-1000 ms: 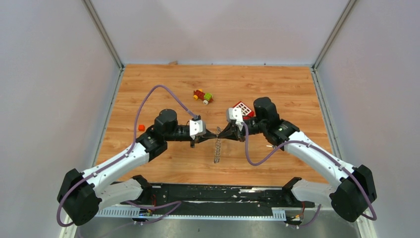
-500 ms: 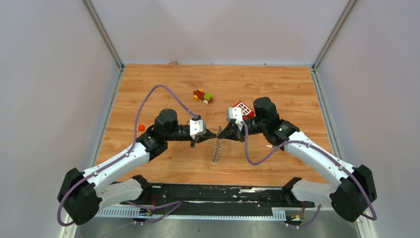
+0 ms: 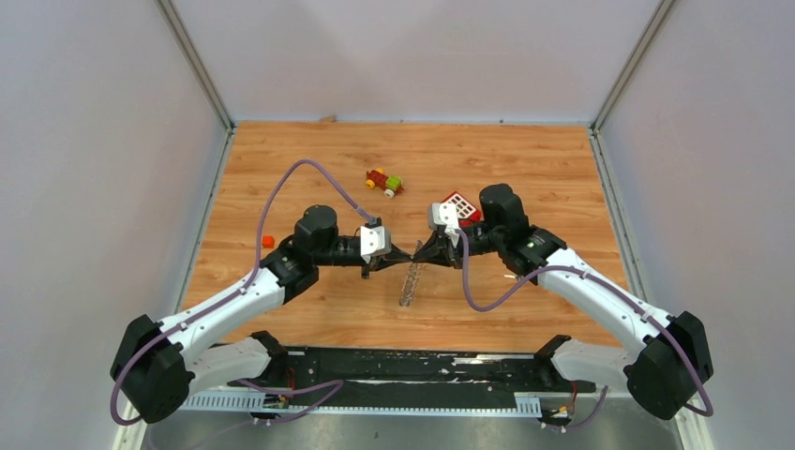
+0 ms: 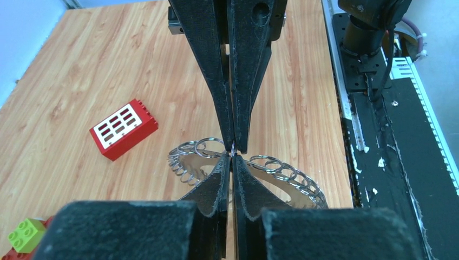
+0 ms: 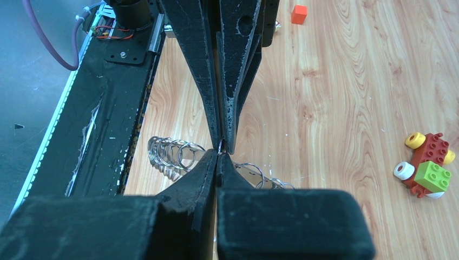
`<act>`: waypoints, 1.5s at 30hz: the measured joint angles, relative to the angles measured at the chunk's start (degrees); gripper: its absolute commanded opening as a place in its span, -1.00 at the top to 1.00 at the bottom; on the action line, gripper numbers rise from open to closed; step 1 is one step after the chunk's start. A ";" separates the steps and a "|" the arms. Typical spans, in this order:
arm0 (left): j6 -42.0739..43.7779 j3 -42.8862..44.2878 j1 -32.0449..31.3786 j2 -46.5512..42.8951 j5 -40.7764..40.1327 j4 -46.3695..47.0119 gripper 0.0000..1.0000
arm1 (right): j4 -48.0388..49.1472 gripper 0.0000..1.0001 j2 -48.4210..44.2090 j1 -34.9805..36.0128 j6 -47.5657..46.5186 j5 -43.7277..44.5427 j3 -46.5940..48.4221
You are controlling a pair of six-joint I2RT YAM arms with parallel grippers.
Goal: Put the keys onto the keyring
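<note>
The keyring [image 3: 409,284], a metal band fringed with small silver rings, hangs edge-on over the wood below the spot where both grippers meet tip to tip. My left gripper [image 3: 409,253] points right and my right gripper [image 3: 419,253] points left. In the left wrist view the keyring [image 4: 292,181] curves under my left gripper [image 4: 231,156], whose jaws pinch a thin wire loop with only a hairline slit between them. In the right wrist view my right gripper [image 5: 218,154] is shut on the same loop, with the keyring [image 5: 170,154] below. The keys are out of view.
A red block with white squares [image 3: 459,204] lies just behind the right gripper. A red, yellow and green toy [image 3: 384,182] sits farther back, and a small orange cube [image 3: 268,241] lies left of the left arm. The black base rail [image 3: 403,366] runs along the near edge.
The hanging keyring's lower end has swung slightly left. Both grippers stay tip to tip at the same spot.
</note>
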 measured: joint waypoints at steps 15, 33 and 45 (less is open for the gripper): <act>-1.01 -0.11 -0.02 -0.09 -0.63 0.22 1.00 | 0.04 -0.30 0.02 0.17 -0.42 1.16 0.02; -1.53 2.64 3.26 -0.94 -2.67 -7.26 1.00 | -21.27 -0.44 -9.42 -22.49 -8.09 15.58 3.98; -2.08 3.52 1.46 0.31 -2.82 -10.62 1.00 | -35.80 -0.17 6.01 -32.96 -20.87 32.24 3.13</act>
